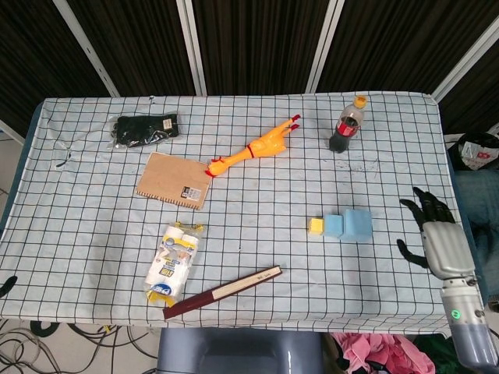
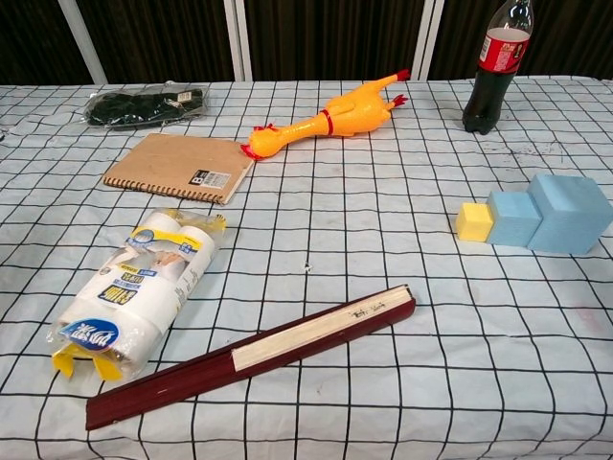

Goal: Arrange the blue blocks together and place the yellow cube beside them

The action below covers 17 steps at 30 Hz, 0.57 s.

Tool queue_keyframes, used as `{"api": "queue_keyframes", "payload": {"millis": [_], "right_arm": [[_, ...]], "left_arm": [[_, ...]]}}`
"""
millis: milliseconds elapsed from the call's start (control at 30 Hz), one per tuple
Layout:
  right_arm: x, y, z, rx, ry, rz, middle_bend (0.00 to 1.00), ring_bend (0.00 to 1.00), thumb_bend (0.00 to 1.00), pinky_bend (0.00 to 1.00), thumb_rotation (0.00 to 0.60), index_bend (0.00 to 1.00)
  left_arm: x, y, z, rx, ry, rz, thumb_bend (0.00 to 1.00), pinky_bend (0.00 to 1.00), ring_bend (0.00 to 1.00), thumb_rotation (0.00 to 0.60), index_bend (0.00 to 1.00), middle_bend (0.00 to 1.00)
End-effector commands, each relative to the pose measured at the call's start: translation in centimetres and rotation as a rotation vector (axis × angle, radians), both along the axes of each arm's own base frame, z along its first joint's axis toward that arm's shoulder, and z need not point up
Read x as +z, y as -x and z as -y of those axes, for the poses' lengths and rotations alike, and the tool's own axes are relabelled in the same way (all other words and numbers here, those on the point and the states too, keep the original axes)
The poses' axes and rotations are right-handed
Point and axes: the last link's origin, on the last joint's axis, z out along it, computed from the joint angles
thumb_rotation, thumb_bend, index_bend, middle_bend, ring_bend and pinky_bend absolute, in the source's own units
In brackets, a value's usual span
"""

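Note:
A small yellow cube [image 1: 316, 226] [image 2: 474, 221] sits on the table right of centre. A small blue block [image 1: 334, 225] [image 2: 514, 218] touches its right side, and a larger blue block [image 1: 358, 224] [image 2: 569, 213] touches that one, all in one row. My right hand [image 1: 437, 234] hovers over the table's right side, fingers spread, holding nothing. It does not show in the chest view. A dark tip at the bottom left edge of the head view may be my left hand [image 1: 6, 285], too little to judge.
A cola bottle [image 1: 347, 125] stands behind the blocks. A rubber chicken [image 1: 255, 148], a brown notebook [image 1: 175, 180] and a black pouch [image 1: 145, 129] lie further left. A tissue pack [image 1: 173, 261] and a dark red folded fan lie near the front edge.

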Motion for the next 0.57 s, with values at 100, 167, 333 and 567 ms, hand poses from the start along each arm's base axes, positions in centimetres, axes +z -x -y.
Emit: {"api": "queue_keyframes", "payload": {"millis": [100, 167, 333, 567], "right_arm": [[-0.7, 3.6, -4.5, 0.006, 0.06, 0.044, 0.0, 0.0, 0.28, 0.09, 0.6, 0.15], [-1.2, 4.3, -5.3, 0.016, 0.065, 0.043, 0.0, 0.0, 0.27, 0.09, 0.6, 0.15], [-1.7, 5.5, -6.5, 0.013, 0.091, 0.025, 0.0, 0.0, 0.27, 0.09, 0.6, 0.14], [-1.9, 5.9, -6.9, 0.02, 0.074, 0.011, 0.0, 0.0, 0.27, 0.09, 0.6, 0.14]], "left_arm": [[0.2, 0.0, 0.1, -0.009, 0.009, 0.017, 0.04, 0.0, 0.0, 0.6, 0.2, 0.07], [0.2, 0.0, 0.1, -0.011, 0.011, 0.013, 0.04, 0.0, 0.0, 0.6, 0.2, 0.07], [-0.1, 0.2, -0.1, -0.008, 0.026, 0.009, 0.04, 0.0, 0.0, 0.6, 0.2, 0.07], [-0.4, 0.0, -0.2, -0.014, 0.033, -0.001, 0.04, 0.0, 0.0, 0.6, 0.2, 0.07]]}}
